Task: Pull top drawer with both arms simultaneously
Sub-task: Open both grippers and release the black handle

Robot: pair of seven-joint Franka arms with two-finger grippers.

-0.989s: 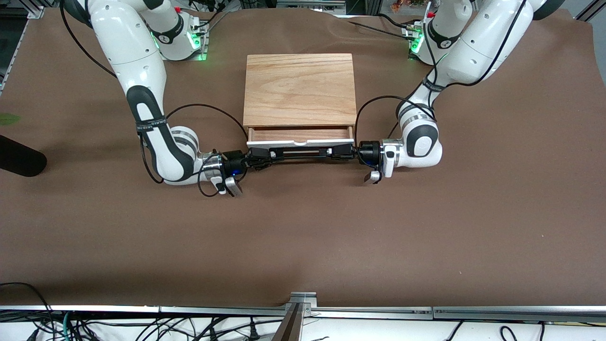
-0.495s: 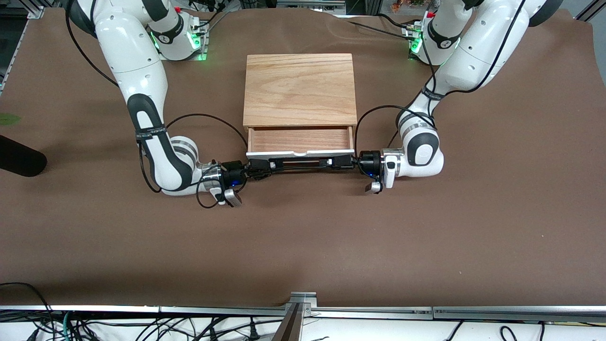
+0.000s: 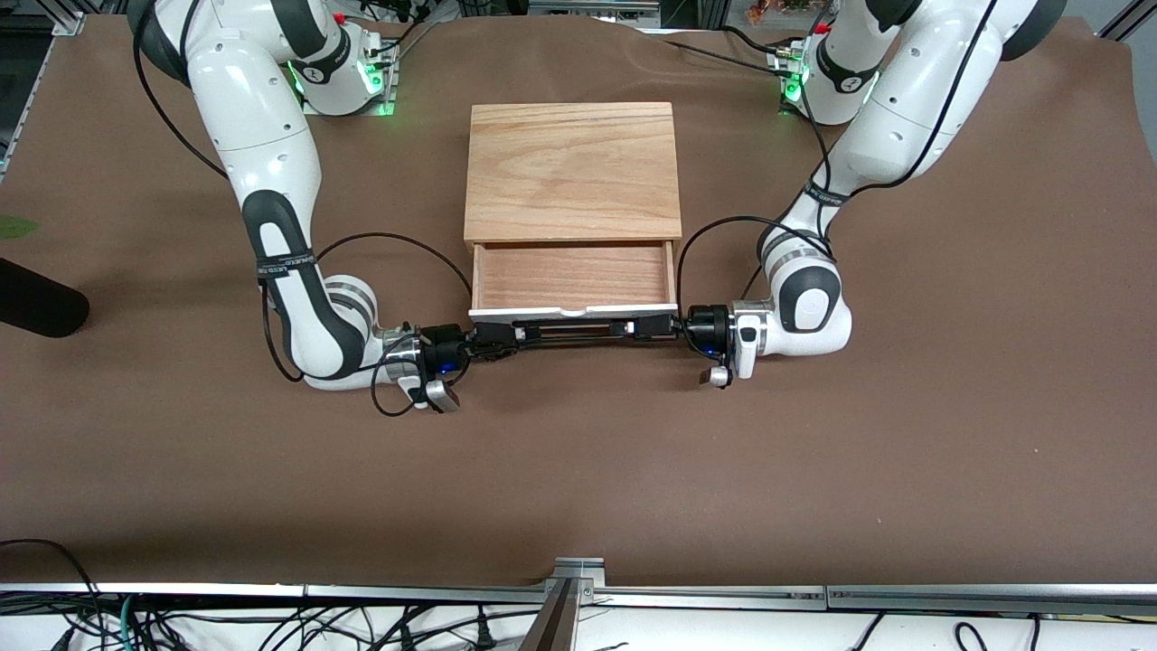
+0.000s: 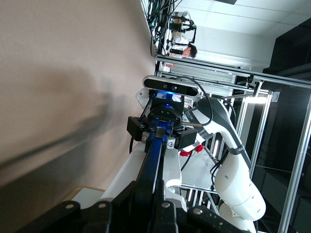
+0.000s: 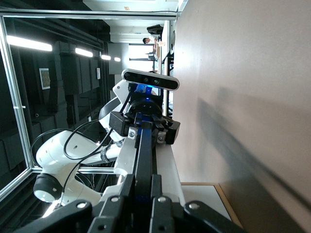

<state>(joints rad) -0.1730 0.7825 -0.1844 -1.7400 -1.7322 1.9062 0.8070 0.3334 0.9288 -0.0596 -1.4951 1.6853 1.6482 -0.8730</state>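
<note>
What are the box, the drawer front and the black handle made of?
The cabinet looks like light wood, with grain lines showing on its top. The top drawer has a wood-grain floor and a smooth white front, perhaps painted. Its handle looks like thin black metal, though that is uncertain.

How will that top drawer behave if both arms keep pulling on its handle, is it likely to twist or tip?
The top drawer is shallow and empty, so probably light. The left gripper and right gripper clamp opposite ends of its handle, so it should slide straight. The cabinet isn't visibly fixed and might creep along.
</note>
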